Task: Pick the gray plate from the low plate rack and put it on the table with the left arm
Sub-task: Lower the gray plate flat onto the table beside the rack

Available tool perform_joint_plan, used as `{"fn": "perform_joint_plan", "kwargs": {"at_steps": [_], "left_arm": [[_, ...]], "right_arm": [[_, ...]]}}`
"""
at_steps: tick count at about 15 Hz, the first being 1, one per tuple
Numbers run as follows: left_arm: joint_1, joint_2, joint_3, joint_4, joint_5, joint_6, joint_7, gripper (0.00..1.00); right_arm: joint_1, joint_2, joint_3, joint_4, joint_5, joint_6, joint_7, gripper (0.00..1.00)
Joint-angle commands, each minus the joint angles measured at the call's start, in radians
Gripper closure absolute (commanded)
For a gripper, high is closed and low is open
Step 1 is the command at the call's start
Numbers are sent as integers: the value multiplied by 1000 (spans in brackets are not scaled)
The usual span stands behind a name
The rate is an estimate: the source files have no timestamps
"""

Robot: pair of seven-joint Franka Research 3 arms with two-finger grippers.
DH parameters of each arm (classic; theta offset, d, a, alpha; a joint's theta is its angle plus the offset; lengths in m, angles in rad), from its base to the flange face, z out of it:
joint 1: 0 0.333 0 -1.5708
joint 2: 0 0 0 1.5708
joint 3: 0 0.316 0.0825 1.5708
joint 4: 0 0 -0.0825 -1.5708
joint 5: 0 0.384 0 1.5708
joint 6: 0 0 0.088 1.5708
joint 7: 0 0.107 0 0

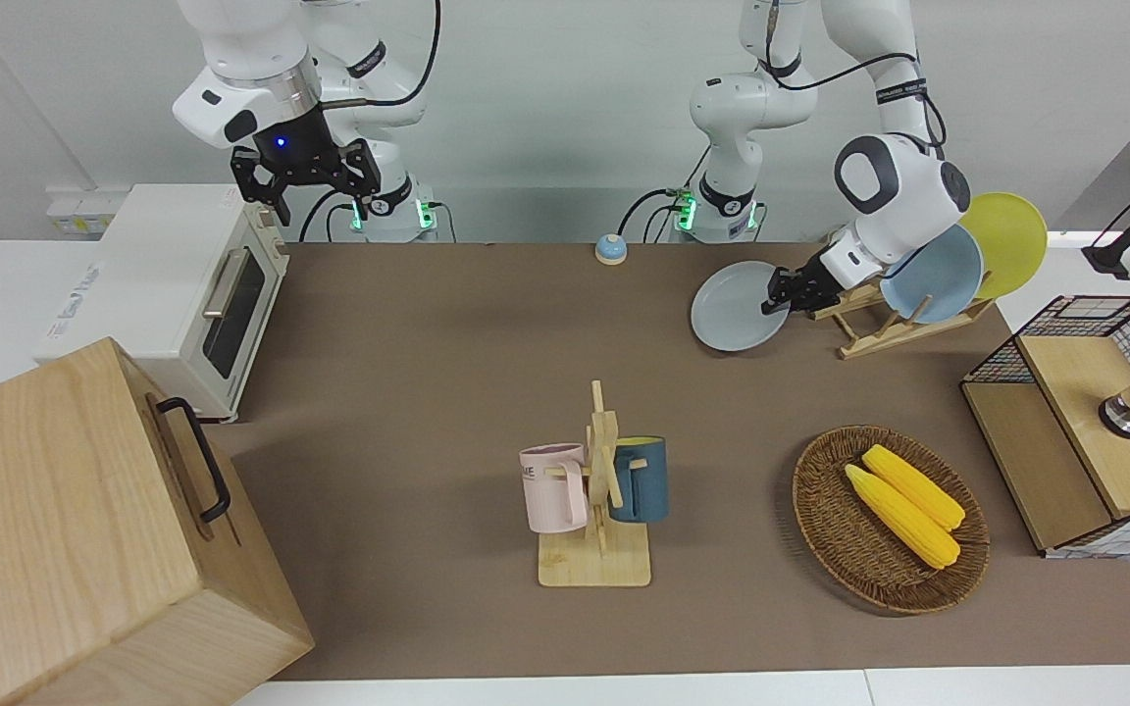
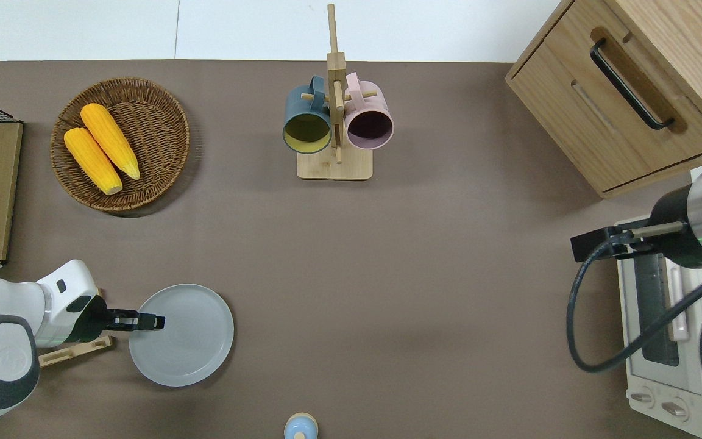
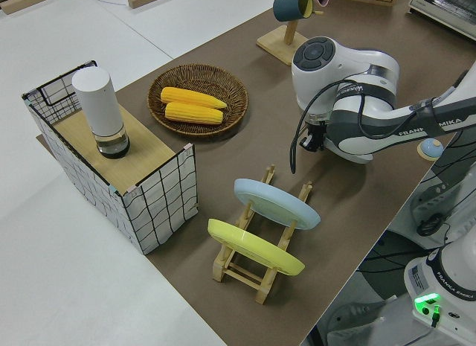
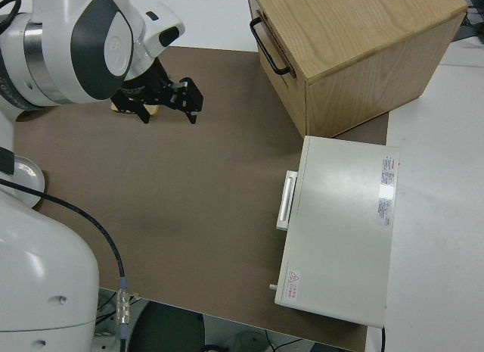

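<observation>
My left gripper [image 1: 783,294] is opening at the rim of the gray plate [image 1: 737,309], which is slightly tilted, low over the brown table [image 1: 428,343]. In the overhead view the plate [image 2: 183,335] lies just off the low plate rack [image 2: 74,352], toward the right arm's end, with the left gripper [image 2: 150,321] at the rack-side rim. The low plate rack [image 1: 879,328] holds a light blue plate [image 1: 933,275] and a yellow plate [image 1: 1006,240]. I cannot tell whether the gray plate touches the table. My right gripper [image 1: 302,181] is open and parked.
A wicker basket [image 1: 820,510] with two corn cobs and a mug stand [image 1: 599,490] with two mugs stand farther from the robots. A wire crate [image 1: 1085,412] is at the left arm's end. A toaster oven [image 1: 182,284] and wooden cabinet [image 1: 84,529] are at the right arm's end. A small blue bell [image 1: 610,249] sits near the robots.
</observation>
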State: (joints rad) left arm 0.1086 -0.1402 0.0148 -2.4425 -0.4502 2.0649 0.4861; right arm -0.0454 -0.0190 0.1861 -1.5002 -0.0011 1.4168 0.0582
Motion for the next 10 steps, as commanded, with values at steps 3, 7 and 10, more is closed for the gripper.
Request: {"fn": "perform_joint_plan", "kwargs": {"at_steps": [3,7,10], "left_arm": [[-9,-4,8,2,10,24,8,5],[-7,-28,10,39,21,20,-29,5],[-17,-76,7,110,167,-20,-200,5]], "right_arm": [[-10,-2,6,6,10,-13,-1,11],[-10,-2,6,6,10,-13,-1,13],[-10,-2,6,6,10,-13,-1,11]]}}
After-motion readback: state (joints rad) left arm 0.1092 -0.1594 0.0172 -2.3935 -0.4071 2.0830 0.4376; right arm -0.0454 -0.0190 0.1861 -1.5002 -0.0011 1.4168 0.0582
